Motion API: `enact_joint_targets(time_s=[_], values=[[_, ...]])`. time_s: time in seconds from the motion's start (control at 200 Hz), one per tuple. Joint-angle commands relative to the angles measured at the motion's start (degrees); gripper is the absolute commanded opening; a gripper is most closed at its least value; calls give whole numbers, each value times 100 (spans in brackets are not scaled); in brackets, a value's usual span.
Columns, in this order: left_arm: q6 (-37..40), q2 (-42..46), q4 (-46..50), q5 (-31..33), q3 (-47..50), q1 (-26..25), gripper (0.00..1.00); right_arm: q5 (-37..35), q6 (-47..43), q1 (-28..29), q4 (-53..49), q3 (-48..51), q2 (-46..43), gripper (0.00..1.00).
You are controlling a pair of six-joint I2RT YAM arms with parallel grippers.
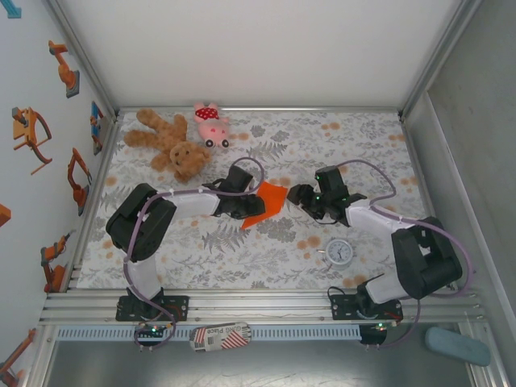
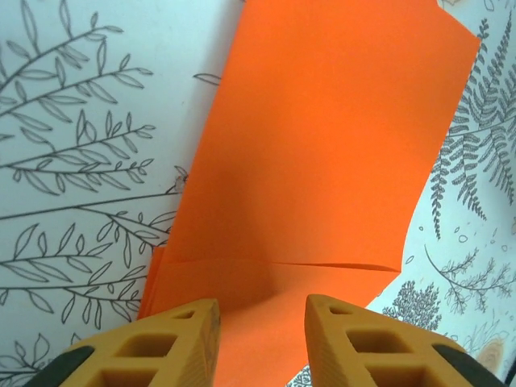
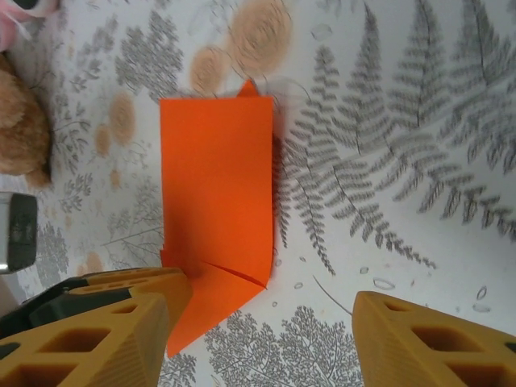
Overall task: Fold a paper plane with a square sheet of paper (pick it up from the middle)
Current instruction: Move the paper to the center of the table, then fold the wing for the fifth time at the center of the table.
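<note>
Bear (image 1: 171, 145), pig (image 1: 211, 123), clock (image 1: 339, 252) sit clear of the paper (image 1: 271, 200). Arms reach inward — left claw (image 2: 260, 308) slightly spread over it, right claw (image 3: 270, 294) wide.

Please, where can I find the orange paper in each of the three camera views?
Top external: the orange paper lies mid-table between the left gripper and the right gripper.
Left wrist: the paper spreads from the bottom centre up to the top right.
Right wrist: the paper lies just left of centre.
Shared landmark: the fern-print table cover.
</note>
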State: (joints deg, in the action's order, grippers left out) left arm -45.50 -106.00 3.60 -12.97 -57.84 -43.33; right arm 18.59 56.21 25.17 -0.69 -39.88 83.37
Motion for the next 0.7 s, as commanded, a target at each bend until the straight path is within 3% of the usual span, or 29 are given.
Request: enact_joint_targets(time_s=[0.0,0.315,0.696], values=[[-392,-106,345,-13,300,0,29,105,517,220,345,107,209,56],[-589,-83,502,44,327,8,18,146,1226,703,1194,129,952,39],[-617,-97,562,24,326,2,16,118,1402,781,1491,42,1369,28]])
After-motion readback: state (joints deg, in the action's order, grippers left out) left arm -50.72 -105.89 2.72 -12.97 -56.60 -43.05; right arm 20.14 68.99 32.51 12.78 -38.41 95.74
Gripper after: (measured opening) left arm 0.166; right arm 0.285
